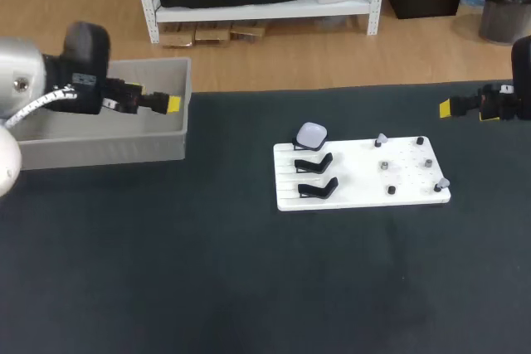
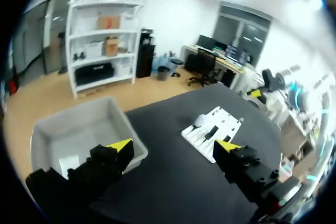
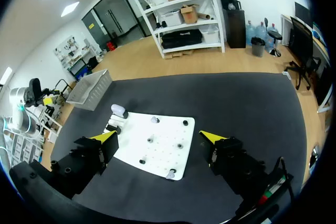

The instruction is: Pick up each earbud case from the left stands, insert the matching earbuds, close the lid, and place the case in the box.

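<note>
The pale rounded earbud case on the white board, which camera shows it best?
The head view. The pale rounded earbud case appears there largest and unblocked, at the far left corner of the white board. The right wrist view shows it smaller but still recognisable. The left wrist view gives only a tiny pale speck.

The table (image 1: 166,271) has a dark, matte top whose far edge runs straight across the view.
</note>
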You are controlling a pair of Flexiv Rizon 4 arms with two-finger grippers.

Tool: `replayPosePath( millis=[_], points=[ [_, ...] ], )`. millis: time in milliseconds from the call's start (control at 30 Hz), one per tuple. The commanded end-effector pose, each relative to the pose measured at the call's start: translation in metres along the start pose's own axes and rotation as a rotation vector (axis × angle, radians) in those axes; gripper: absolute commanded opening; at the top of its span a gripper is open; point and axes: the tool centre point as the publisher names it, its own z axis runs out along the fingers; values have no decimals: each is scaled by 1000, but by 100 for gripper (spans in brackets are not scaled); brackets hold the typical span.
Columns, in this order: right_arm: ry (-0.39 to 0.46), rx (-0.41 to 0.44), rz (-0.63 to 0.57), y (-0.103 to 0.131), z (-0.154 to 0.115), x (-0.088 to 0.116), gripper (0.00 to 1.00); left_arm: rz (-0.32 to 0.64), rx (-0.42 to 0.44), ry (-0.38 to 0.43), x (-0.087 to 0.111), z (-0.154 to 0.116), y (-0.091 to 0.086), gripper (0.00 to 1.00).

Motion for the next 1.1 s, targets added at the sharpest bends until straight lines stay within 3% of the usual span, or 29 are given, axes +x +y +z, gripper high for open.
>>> replayPosePath(
  millis=[33, 533, 667, 733, 800, 1100],
  points=[
    [1, -2, -1, -1, 0, 0, 100, 780, 673, -319, 0, 8, 0, 100],
    [1, -2, -1, -1, 0, 0, 100, 780, 673, -319, 0, 8, 0, 100],
    [1, -2, -1, -1, 0, 0, 100, 727, 629, -261, 10, 41, -30, 100],
    [1, -2, -1, -1, 0, 0, 100, 720, 570, -209, 13, 53, -34, 100],
    [1, -2, -1, -1, 0, 0, 100, 705, 521, -216, 13, 60, -36, 100],
    [1, -2, -1, -1, 0, 0, 100, 654, 450, -114, 16, 103, -57, 100]
  ],
)
